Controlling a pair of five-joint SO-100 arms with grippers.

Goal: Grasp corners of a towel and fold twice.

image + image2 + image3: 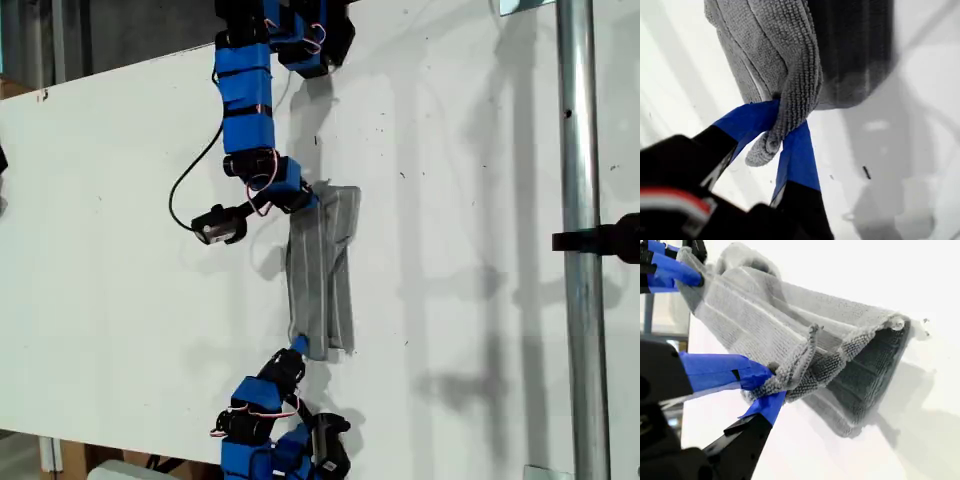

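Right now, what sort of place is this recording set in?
Probably a robotics lab or workshop bench: a bare white tabletop carrying two blue arms that hold a grey towel between them, a metal pole at the exterior view's right, and no household furnishings in sight.

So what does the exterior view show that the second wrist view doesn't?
Only the exterior view shows much of both arms, the metal pole and the towel stretched between them above the white table. Only the second wrist view shows my second gripper pinching bunched fabric, and the towel's sagging folds. Both show the towel held at both ends, with my first gripper on the far end.
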